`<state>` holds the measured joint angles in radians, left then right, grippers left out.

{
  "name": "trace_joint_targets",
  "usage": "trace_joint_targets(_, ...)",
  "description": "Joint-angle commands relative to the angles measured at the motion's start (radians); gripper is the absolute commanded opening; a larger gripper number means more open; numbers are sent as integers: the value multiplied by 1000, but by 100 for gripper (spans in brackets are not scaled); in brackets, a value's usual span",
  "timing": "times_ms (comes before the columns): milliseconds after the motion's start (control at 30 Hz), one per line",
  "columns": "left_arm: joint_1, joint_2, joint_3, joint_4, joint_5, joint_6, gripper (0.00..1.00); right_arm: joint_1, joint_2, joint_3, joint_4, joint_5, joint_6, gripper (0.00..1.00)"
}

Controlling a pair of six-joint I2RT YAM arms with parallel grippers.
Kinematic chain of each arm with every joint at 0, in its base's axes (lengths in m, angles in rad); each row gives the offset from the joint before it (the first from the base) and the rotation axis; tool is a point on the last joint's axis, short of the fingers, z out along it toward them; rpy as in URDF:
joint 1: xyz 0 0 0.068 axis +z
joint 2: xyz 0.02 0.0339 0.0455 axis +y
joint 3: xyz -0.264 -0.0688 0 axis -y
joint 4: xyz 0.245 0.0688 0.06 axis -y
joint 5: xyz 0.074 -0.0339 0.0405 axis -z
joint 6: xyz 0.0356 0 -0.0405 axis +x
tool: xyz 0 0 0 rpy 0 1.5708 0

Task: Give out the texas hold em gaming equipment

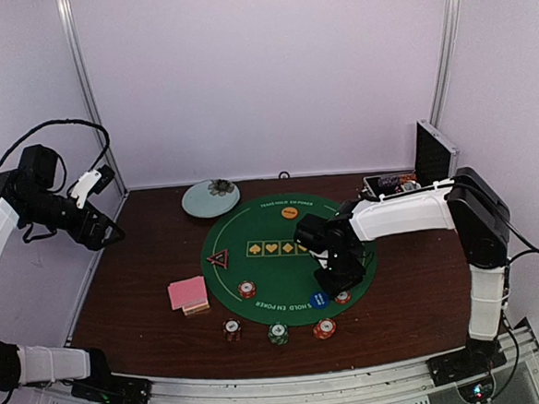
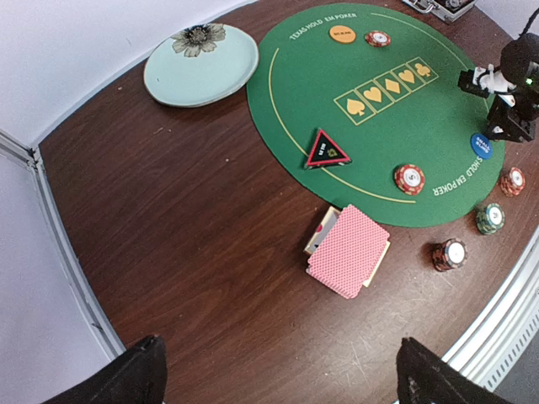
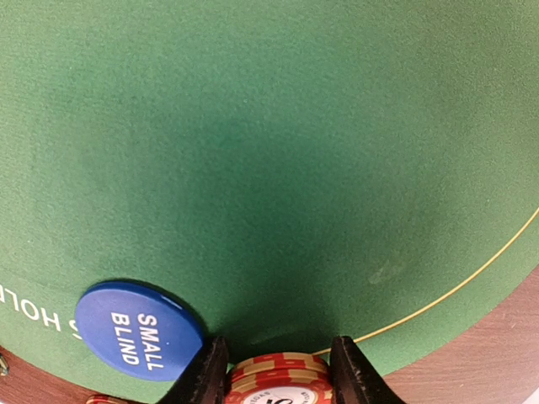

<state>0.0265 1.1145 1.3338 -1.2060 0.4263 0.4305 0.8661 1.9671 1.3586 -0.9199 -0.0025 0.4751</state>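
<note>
My right gripper point(image 3: 278, 347) is shut on a short stack of red-orange poker chips point(image 3: 280, 377) at the near right rim of the green mat point(image 1: 274, 266), next to the blue small-blind button point(image 3: 139, 330). From above, that gripper point(image 1: 342, 285) stands just over the chips point(image 1: 342, 298). More chip stacks are in view: red point(image 1: 247, 289), dark point(image 1: 231, 329), green point(image 1: 278, 333) and red point(image 1: 324, 329). The pink-backed cards point(image 2: 348, 251) lie left of the mat. The triangle marker point(image 2: 328, 149) and orange button point(image 2: 342, 34) lie on it. My left gripper point(image 2: 286, 374) hangs open and high at the left, holding nothing.
A pale blue-green plate point(image 1: 210, 198) sits at the back left of the mat. The open metal case point(image 1: 433, 158) stands at the back right with chips inside. A red chip point(image 2: 377, 38) lies beside the orange button. Frame posts rise at both back corners.
</note>
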Motion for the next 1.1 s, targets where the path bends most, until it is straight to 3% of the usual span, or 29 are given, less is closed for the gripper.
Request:
trace_joint_targets(0,7,-5,15,2,6,13,98,-12,-10,-18,54,55,2,46)
trace_joint_targets(200,7,-2,23,-11,21,18,98,-9,-58,-7,33,82,4,64)
trace_joint_targets(467,6,-4,24,-11,13,17,97,102,-119,126,-59,132,-27,72)
trace_joint_targets(767,7,-15,16,-10,13,19,97,345,48,378,-137,41,-71,87)
trace_joint_targets(1067,6,-23,19,-11,8,21,98,382,172,441,-135,-35,-90,88)
